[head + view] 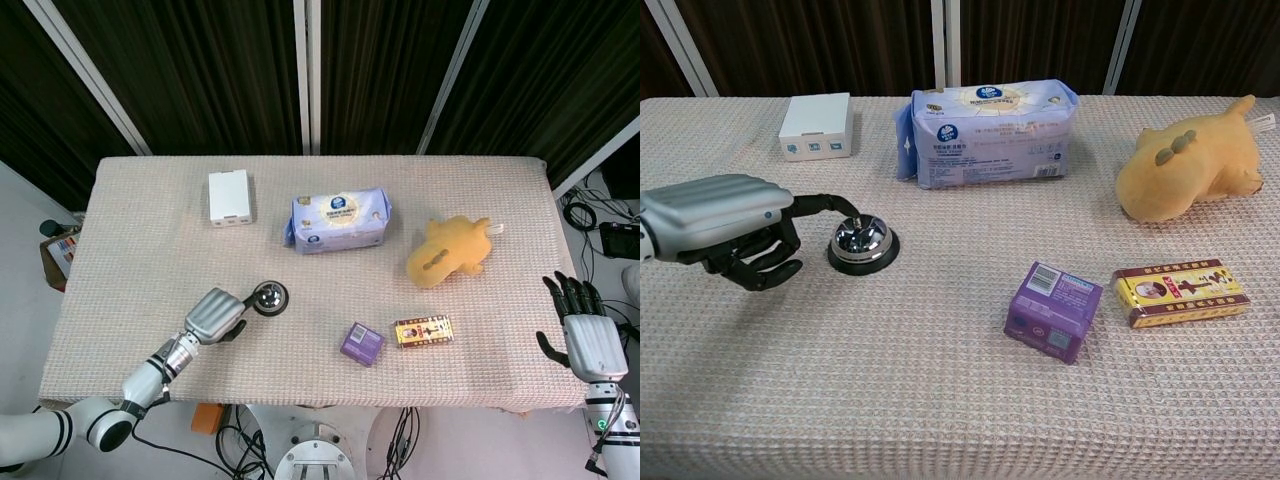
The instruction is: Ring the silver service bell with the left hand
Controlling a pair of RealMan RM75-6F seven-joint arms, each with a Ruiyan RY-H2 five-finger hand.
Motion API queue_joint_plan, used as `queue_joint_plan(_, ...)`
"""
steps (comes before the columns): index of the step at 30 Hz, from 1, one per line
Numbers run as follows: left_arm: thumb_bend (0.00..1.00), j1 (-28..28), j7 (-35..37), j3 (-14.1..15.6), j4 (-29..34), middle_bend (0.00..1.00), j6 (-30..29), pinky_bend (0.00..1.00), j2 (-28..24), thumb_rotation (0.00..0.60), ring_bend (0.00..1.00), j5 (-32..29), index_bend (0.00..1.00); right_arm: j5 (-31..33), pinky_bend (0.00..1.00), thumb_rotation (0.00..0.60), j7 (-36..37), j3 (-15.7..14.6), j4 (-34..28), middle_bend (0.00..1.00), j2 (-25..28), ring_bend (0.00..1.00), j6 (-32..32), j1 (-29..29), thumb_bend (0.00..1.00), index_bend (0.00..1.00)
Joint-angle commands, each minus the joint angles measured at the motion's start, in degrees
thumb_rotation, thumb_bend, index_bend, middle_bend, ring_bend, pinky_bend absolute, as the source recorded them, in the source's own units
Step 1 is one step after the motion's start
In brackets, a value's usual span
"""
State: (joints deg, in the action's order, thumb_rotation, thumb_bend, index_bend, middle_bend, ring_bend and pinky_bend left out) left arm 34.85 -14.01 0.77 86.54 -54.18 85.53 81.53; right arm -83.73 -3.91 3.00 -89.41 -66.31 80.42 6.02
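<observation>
The silver service bell (269,297) (861,241) stands on its black base at the front left of the table. My left hand (214,315) (725,225) lies just left of it, low over the cloth. One outstretched fingertip (847,208) touches the button on top of the bell, while the other fingers are curled under the palm with nothing in them. My right hand (580,335) hangs off the table's right edge, fingers spread and holding nothing; only the head view shows it.
Behind the bell are a white box (816,126) and a blue tissue pack (990,130). A yellow plush toy (1185,170) lies at the right. A purple box (1053,311) and a yellow box (1180,291) sit at the front right.
</observation>
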Motion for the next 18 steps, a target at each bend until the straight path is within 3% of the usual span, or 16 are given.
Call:
queue_joint_plan(1, 0.52, 0.0, -0.1, -0.1, 0.0, 0.8, -0.1, 0.66, 0.1, 0.6, 0.79, -0.2, 0.14, 0.0, 0.0, 0.6, 0.0, 0.0, -0.1, 0.0, 0.1, 0.0, 0.1, 0.0, 0.23, 0.0)
queue_joint_plan(7, 0.49, -2.6, 1.6, -1.7, 2.5, 0.78, -9.1, 0.66, -2.5, 0.6, 0.77, 3.2, 0.14, -0.7, 0.0, 0.6, 0.1, 0.1, -0.7, 0.0, 0.6, 0.0, 1.0, -0.2, 0.23, 0.0)
queue_joint_plan(12, 0.38, -10.7, 0.3, -0.4, 4.4, 0.62, -24.4, 0.65, -8.1, 0.6, 0.64, 7.2, 0.14, -1.4, 0.0, 0.6, 0.3, -0.2, -1.1, 0.0, 1.4, 0.0, 2.4, -0.9, 0.23, 0.0)
queue_joint_plan(16, 0.22, -19.4, -4.5, 2.0, 3.1, 0.22, -34.8, 0.47, -12.0, 0.598, 0.22, 6.2, 0.13, -1.0, 0.0, 0.6, 0.5, -0.2, -0.1, 0.0, 1.8, 0.0, 4.2, -2.3, 0.22, 0.0)
queue_joint_plan(18, 0.12, -23.3, -5.0, 3.6, 4.1, 0.08, -37.1, 0.32, -14.2, 0.52, 0.09, 4.1, 0.12, -0.7, 0.0, 0.6, 0.1, -0.3, 1.3, 0.0, 1.8, 0.0, 5.4, -3.2, 0.2, 0.0)
